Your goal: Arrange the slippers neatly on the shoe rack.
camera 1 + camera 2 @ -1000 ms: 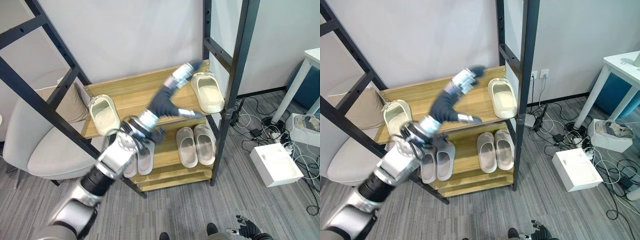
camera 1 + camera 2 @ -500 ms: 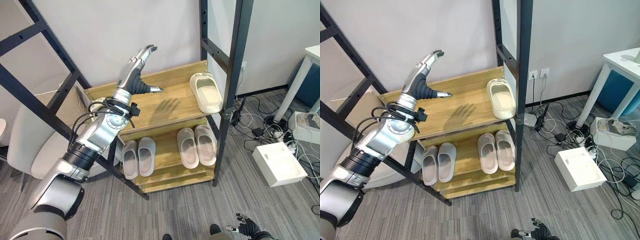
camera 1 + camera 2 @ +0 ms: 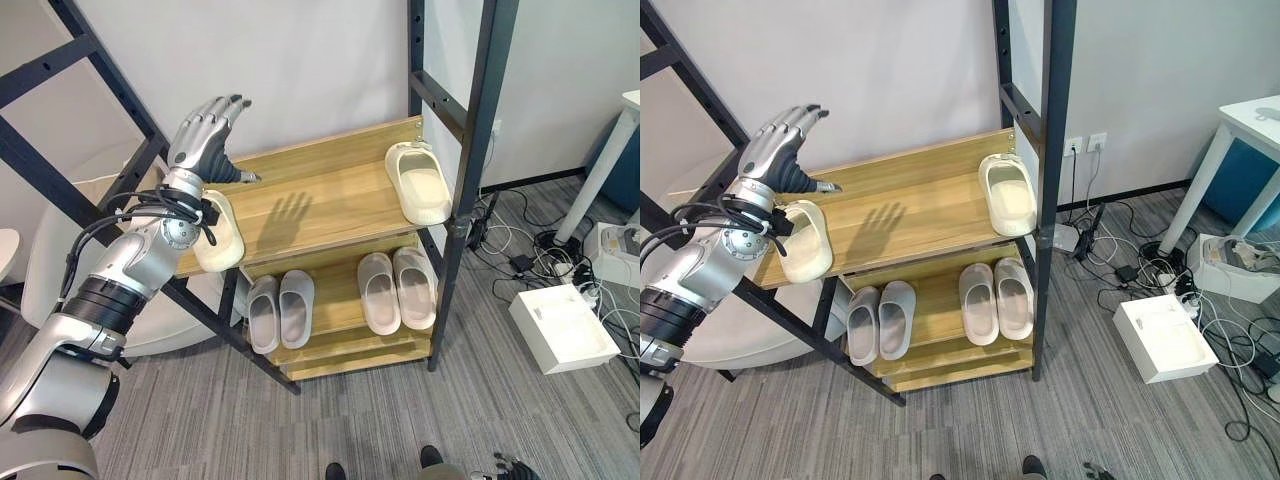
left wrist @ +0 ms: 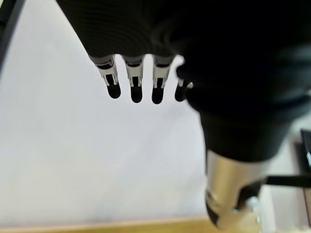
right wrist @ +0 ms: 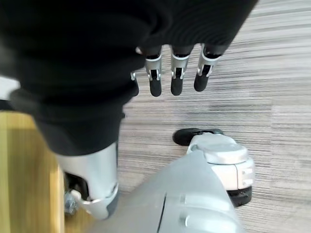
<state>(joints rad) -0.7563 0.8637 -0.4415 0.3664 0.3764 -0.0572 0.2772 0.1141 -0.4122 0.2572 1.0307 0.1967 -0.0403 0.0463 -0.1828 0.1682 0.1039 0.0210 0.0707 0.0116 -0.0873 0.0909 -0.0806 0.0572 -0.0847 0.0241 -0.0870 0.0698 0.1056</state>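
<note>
The wooden shoe rack (image 3: 330,195) has a cream slipper (image 3: 421,184) at the right end of its top shelf and another cream slipper (image 3: 222,235) at the left end, overhanging the front edge. My left hand (image 3: 205,132) is raised open above that left slipper, apart from it; its fingers (image 4: 133,90) are straight against the white wall. On the lower shelf a grey pair (image 3: 280,311) and a beige pair (image 3: 396,290) lie side by side. My right hand (image 5: 176,81) hangs open low over the floor, holding nothing.
Black metal uprights (image 3: 472,150) and a diagonal brace (image 3: 60,190) frame the rack. A light armchair (image 3: 45,255) stands behind its left end. On the grey floor to the right lie a white box (image 3: 563,328) and tangled cables (image 3: 530,262).
My left hand has swept from the right end of the top shelf, near the right slipper, across to the left end, and is now raised over the left slipper. The slippers have not moved.
</note>
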